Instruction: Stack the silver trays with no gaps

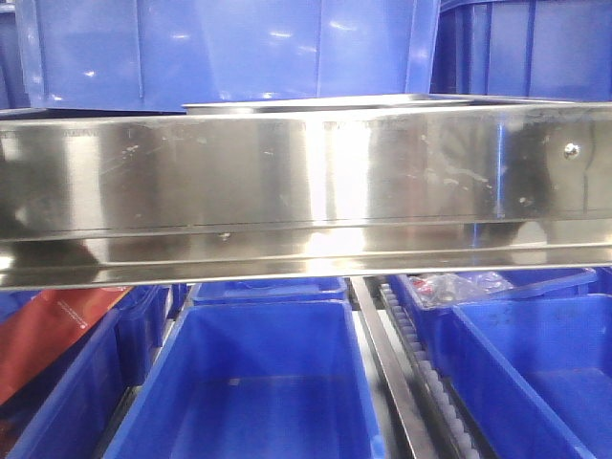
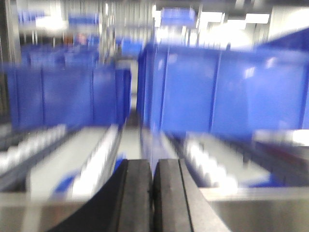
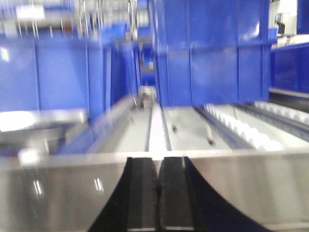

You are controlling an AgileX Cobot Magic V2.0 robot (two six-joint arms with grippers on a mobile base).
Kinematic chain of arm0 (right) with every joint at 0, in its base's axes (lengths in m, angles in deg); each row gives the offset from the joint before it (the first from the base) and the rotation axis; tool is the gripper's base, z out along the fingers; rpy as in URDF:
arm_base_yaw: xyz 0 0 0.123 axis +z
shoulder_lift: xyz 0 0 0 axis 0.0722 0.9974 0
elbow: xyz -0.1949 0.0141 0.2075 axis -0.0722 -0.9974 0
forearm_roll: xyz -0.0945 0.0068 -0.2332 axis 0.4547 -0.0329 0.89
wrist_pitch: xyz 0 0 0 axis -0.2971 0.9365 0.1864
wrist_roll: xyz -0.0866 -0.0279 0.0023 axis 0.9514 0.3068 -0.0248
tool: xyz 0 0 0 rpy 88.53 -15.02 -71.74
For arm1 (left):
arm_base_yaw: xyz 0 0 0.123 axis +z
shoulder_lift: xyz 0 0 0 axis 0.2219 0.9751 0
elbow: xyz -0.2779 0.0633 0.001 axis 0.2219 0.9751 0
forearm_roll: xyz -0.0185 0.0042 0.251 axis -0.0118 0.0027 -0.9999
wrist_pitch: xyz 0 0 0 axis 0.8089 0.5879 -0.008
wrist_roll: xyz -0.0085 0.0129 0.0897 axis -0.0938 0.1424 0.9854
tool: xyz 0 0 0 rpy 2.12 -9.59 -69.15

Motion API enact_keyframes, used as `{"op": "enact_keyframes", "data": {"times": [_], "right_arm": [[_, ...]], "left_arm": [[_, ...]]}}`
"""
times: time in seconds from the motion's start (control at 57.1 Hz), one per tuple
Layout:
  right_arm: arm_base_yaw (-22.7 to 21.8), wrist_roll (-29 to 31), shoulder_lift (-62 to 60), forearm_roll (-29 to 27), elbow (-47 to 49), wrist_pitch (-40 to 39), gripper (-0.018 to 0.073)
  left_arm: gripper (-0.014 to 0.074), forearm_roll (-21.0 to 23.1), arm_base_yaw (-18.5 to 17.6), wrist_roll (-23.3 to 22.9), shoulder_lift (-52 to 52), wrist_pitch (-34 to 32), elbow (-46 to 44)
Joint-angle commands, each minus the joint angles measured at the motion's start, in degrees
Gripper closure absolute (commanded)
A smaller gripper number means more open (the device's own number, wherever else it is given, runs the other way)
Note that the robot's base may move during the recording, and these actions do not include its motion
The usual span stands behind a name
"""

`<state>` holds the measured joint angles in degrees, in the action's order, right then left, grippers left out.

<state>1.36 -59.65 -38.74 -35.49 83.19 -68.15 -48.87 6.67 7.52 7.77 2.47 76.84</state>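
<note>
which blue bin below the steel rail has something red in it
The far-left bin, holding a red flat pack; the middle bin shows only blue inside.

A tray (image 1: 325, 102) sits just behind the long rail (image 1: 306, 182), with upper bins (image 1: 229, 48) behind it. Under the rail, lower bins (image 1: 258, 335) flank a roller track (image 1: 427, 381).

No text, number or brand can be read in any view. Below the left end of the steel rail (image 1: 306, 182), a red carton (image 1: 48, 335) lying tilted among the blue bins (image 1: 253, 382) carries a short line of white print, too small to read. Below the rail's right end, a clear packet (image 1: 457, 287) shows red and white markings, likewise unreadable. Both wrist views are too blurred to show lettering.
</note>
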Motion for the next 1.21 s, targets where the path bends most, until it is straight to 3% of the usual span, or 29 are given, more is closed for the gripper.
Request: {"op": "enact_keyframes", "data": {"times": [0.0, 0.105, 0.263, 0.368, 0.56, 0.823, 0.91, 1.05, 1.19], "right_arm": [[0.02, 0.1, -0.2, -5.13, -0.01, -4.57, 0.064], [0.02, 0.1, -0.2, -6.84, 1.43, -4.76, 0.064], [0.02, 0.1, -0.2, -6.84, 9.92, -4.39, 0.064], [0.02, 0.1, -0.2, -6.84, 17.8, -1.03, 0.064], [0.02, 0.1, 2.34, -6.84, 32.77, 14.63, 0.064], [0.02, 0.1, 21.1, -6.19, 56.98, 35.07, 0.064], [0.02, 0.1, 29.43, -6.57, 65.38, 43.55, 0.064], [0.02, 0.1, 40.9, -9.12, 75.54, 52.87, 0.064], [0.02, 0.1, 52.16, -13.63, 84.38, 64.1, 0.064]], "left_arm": [[0.0605, 0.26, -0.35, -0.21, -0.18, -6.7, -0.12], [0.0605, 2.19, -0.35, -0.21, -0.18, -3.27, -5.91], [0.0605, 2.19, -0.38, -0.21, -0.18, 12.55, -19.56], [0.0605, 2.19, -0.38, -0.21, -0.09, 14.74, -27.33], [0.0605, 2.19, -0.38, -0.21, 3.88, 11.48, -36.13], [0.0605, 3.28, -0.38, -0.09, 16.58, 24.53, -49.78], [0.0605, 6.58, -0.38, 1.85, 22.92, 32.23, -56.0], [0.0605, 16.51, -0.38, 11.71, 32.25, 44.08, -65.43], [0.0612, 23.06, -0.38, 13.55, 43.58, 55.36, -74.56]]}}
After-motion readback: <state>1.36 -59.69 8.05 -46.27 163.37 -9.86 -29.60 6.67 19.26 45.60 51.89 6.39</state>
